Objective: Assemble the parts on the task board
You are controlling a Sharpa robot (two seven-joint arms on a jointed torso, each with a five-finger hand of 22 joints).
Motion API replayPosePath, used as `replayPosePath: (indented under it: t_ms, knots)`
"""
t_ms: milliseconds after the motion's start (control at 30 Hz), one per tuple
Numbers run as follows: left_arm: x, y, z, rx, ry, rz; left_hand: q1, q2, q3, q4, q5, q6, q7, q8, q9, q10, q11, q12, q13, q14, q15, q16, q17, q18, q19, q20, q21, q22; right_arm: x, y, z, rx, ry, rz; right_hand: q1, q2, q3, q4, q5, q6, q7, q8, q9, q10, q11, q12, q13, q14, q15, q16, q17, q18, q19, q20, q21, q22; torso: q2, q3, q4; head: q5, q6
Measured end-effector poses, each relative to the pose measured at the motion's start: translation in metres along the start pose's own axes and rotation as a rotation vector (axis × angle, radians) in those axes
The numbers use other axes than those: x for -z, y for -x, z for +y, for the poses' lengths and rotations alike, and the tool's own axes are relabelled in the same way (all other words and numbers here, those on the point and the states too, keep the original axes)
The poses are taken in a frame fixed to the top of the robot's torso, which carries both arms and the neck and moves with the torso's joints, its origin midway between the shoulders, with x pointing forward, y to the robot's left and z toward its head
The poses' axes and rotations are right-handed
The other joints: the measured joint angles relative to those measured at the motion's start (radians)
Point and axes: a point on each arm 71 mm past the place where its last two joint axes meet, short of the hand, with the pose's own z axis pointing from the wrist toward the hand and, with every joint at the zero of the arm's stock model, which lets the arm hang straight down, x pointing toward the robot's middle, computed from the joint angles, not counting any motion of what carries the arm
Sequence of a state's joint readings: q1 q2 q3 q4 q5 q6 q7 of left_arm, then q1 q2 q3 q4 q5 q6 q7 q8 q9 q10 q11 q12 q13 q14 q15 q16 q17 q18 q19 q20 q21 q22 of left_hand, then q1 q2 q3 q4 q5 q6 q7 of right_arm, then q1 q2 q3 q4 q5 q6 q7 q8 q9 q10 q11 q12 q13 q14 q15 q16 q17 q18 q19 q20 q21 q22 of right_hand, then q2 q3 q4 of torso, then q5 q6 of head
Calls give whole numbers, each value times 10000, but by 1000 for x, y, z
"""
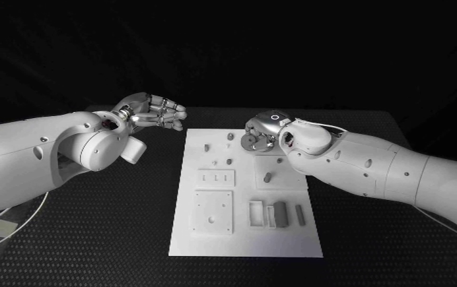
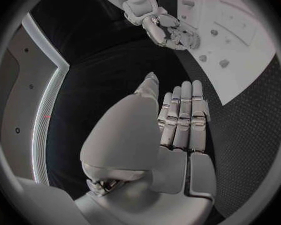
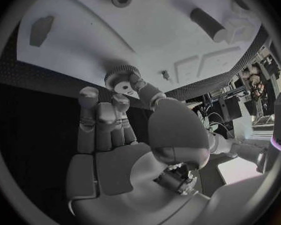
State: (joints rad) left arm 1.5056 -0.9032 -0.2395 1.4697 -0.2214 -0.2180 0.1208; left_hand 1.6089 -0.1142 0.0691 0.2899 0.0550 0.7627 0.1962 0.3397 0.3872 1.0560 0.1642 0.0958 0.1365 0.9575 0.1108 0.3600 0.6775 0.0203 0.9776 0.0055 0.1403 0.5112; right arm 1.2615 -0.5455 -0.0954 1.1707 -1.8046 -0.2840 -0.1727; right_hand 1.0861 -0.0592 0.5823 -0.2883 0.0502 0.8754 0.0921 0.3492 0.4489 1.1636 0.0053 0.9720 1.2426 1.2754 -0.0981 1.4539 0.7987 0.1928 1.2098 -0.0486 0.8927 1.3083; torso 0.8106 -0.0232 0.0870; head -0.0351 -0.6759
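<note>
The white task board (image 1: 246, 234) lies in the middle of the black table. My right hand (image 1: 264, 130) hovers over the board's far right corner and pinches a round grey part with a knurled rim (image 3: 121, 78) between thumb and a finger; the same part (image 1: 252, 140) shows just above the board (image 3: 147, 40). My left hand (image 1: 152, 112) is raised off the board's far left corner, over the table, holding nothing. Its fingers (image 2: 181, 117) lie straight and side by side. The right hand (image 2: 172, 30) and the board (image 2: 253, 60) lie beyond them.
Small grey pegs (image 1: 205, 147) (image 1: 230, 135) stand at the board's far end, and another short piece (image 1: 267, 176) lies mid-board. A flat square plate and an oblong one sit on the board's left half. Upright blocks (image 1: 278, 213) and a bar (image 1: 300, 214) sit near right.
</note>
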Motion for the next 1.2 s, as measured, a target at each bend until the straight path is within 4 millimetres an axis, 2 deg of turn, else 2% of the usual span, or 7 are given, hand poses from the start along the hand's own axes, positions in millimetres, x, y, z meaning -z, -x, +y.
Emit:
replayPosePath:
  t_ms: [133,267,400,700,1000,1200]
  knots:
    - [0,0,0,4,-5,12,0,0,0,0,0,0,0,0,0,0,0,0,-1,0,0,0,5,0,0,0,0,0,1,6,10,134,242,-303,-8,-8,1,1,0,1,-1,1,0,0,0,0,-39,0,0,0,0,0,-23,5,0,0,1,2,-1,12,19]
    - [1,0,0,6,-4,6,0,0,0,0,0,0,0,0,-1,0,0,0,-1,0,0,0,5,-1,0,0,0,0,2,11,22,228,492,-626,-51,-137,43,43,0,53,-18,2,2,1,0,0,-73,1,1,0,0,1,-23,5,0,0,1,5,-1,24,43]
    - [1,0,0,8,-4,11,0,0,0,0,0,0,0,0,-1,0,0,0,8,0,0,0,6,-1,0,0,0,0,2,15,30,299,606,-891,-51,-137,44,44,0,84,-24,2,2,1,0,0,-97,1,1,0,10,1,-24,6,0,0,1,8,-3,34,60]
    - [1,-1,0,11,-13,36,0,0,0,0,0,0,0,0,-2,0,0,0,7,0,0,0,15,0,0,0,0,-1,-6,19,57,549,954,-1486,-63,-230,50,106,-1,143,-77,1,4,54,-19,0,-152,54,-44,0,19,15,-21,5,0,0,3,14,-14,133,123]
    - [1,-1,0,7,-14,28,0,0,0,0,0,0,0,0,7,0,0,0,6,0,0,-39,26,-1,0,0,0,7,-12,15,67,829,1023,-1586,-78,-245,86,141,-9,154,-87,-3,4,59,-23,0,-180,67,-34,0,19,15,19,-33,0,0,7,2,16,124,130]
    - [1,-1,-1,-1,-26,42,0,0,0,0,0,0,0,0,6,0,0,0,6,36,-36,-39,32,-1,0,0,0,7,-14,10,67,959,977,-1512,-78,-246,86,141,-9,161,-93,-34,4,71,-35,0,-189,67,-33,0,18,16,19,-32,0,0,10,-11,25,127,111]
